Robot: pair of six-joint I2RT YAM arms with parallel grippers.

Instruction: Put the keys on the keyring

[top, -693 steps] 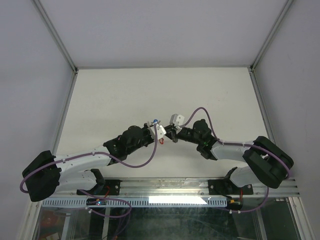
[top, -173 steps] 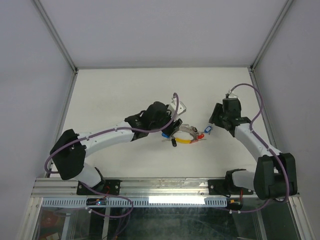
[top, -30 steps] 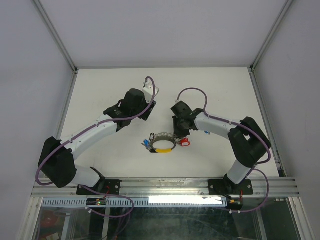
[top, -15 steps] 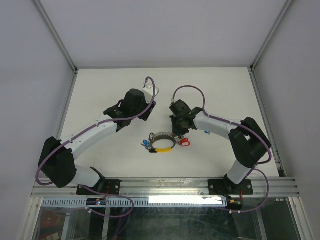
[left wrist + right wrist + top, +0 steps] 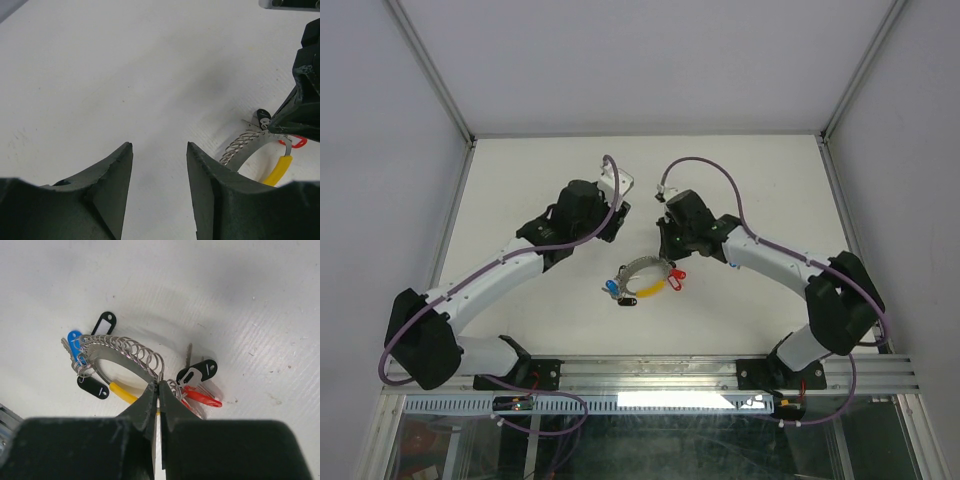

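The keyring [image 5: 120,352] is a silvery band with wire coils, and my right gripper [image 5: 159,385] is shut on its coiled edge. On it hang the keys: a blue tag [image 5: 75,342], black tags [image 5: 197,371] and a red tag [image 5: 202,397], with a yellow sleeve on the band [image 5: 122,392] beside my fingers. From above, the keyring [image 5: 643,268] sits mid-table under the right gripper [image 5: 667,262]. My left gripper [image 5: 613,228] hovers a little up and left of it, open and empty. In the left wrist view the left gripper [image 5: 159,147] frames bare table, with the keyring [image 5: 240,147] off to the right.
The white table [image 5: 520,200] is bounded by grey walls on three sides and a metal rail [image 5: 650,375] at the near edge. Purple cables loop above both wrists.
My right gripper has shut on the keyring's coils and drawn it slightly up and back, so the tags have swung. The left arm has shifted a little and stays open.
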